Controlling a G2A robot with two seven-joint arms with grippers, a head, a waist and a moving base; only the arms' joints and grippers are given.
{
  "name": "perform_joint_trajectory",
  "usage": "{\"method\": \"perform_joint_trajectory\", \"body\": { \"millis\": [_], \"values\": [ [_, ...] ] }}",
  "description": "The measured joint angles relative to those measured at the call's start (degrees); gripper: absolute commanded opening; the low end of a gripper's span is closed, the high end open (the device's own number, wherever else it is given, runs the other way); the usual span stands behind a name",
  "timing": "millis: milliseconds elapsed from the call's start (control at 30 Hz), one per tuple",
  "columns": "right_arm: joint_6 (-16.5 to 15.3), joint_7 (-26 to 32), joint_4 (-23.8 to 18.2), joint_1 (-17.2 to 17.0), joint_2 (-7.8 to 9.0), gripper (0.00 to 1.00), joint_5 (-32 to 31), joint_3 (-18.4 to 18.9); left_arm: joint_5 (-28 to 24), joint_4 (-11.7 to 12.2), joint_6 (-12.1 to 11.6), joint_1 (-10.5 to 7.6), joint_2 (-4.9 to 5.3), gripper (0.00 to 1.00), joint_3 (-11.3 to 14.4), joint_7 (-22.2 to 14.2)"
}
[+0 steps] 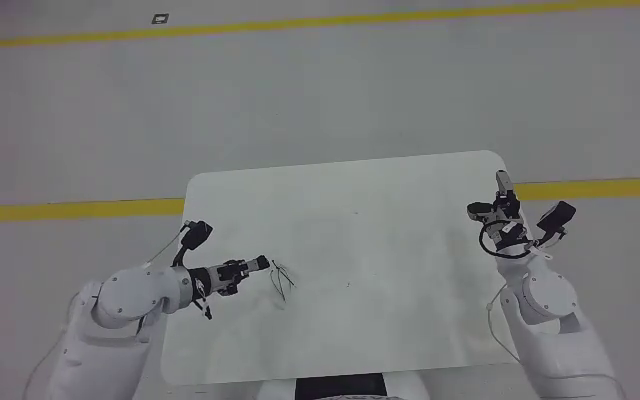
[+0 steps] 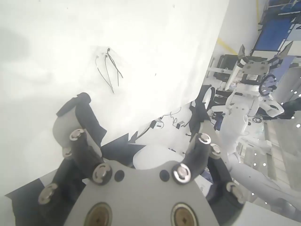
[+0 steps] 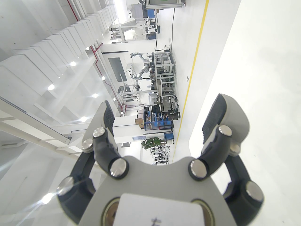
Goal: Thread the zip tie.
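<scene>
The zip ties (image 2: 109, 70) lie overlapping on the desk (image 1: 400, 300), their count unclear. The left tool (image 1: 262, 264) is spread wide beside them. The right tool (image 3: 162, 109) also gapes wide, at the desk's edge.

White table (image 1: 400, 200) with rounded corners stands on a pale grey floor (image 1: 300, 90). A yellow floor line (image 1: 90, 209) passes under the table's far part and shows on either side. A second yellow line (image 1: 300, 22) lies well beyond the table, with a small dark floor marker (image 1: 160, 18) just past it. The right wrist view, looking past the table, shows a bright hall with metal-framed workstations (image 3: 162, 76), a red pipe (image 3: 95, 50), lit ceiling lights (image 3: 50, 86) and a potted plant (image 3: 151, 142). There may be blue crates (image 3: 155, 121), too small to be sure.
</scene>
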Motion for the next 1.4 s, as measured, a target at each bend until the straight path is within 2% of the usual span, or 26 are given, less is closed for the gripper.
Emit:
{"method": "perform_joint_trajectory", "body": {
  "millis": [200, 267, 433, 567, 1000, 1067, 1233, 1300, 1400],
  "values": [
    [0.0, 0.0, 0.0, 0.0, 0.0, 1.0, 0.0, 0.0, 0.0, 0.0, 0.0, -0.03, 0.01, 1.0, 0.0, 0.0],
    [0.0, 0.0, 0.0, 0.0, 0.0, 1.0, 0.0, 0.0, 1.8, -1.1, -0.8, -0.86, 0.17, 1.0, 1.5, -0.6],
    [0.0, 0.0, 0.0, 0.0, 0.0, 1.0, 0.0, 0.0, 12.7, -3.4, 0.0, -4.08, 0.8, 1.0, 6.9, -5.7],
    [0.0, 0.0, 0.0, 0.0, 0.0, 1.0, 0.0, 0.0, 19.0, -4.1, 0.0, -5.1, 0.54, 1.0, 9.2, -10.5],
    [0.0, 0.0, 0.0, 0.0, 0.0, 1.0, 0.0, 0.0, 19.4, -4.3, 0.0, -5.21, 0.47, 1.0, 9.4, -11.0],
    [0.0, 0.0, 0.0, 0.0, 0.0, 1.0, 0.0, 0.0, 20.1, -4.7, -0.8, -5.74, 0.51, 1.0, 10.1, -10.4],
    [0.0, 0.0, 0.0, 0.0, 0.0, 1.0, 0.0, 0.0, 24.6, -6.4, 0.0, -8.69, 0.85, 1.0, 13.9, -12.5],
    [0.0, 0.0, 0.0, 0.0, 0.0, 1.0, 0.0, 0.0, 27.2, -6.3, 0.0, -9.73, 1.08, 1.0, 16.3, -12.4],
    [0.0, 0.0, 0.0, 0.0, 0.0, 1.0, 0.0, 0.0, 30.3, -4.8, 0.0, -11.96, 1.4, 1.0, 21.1, -12.4]
  ]
}}
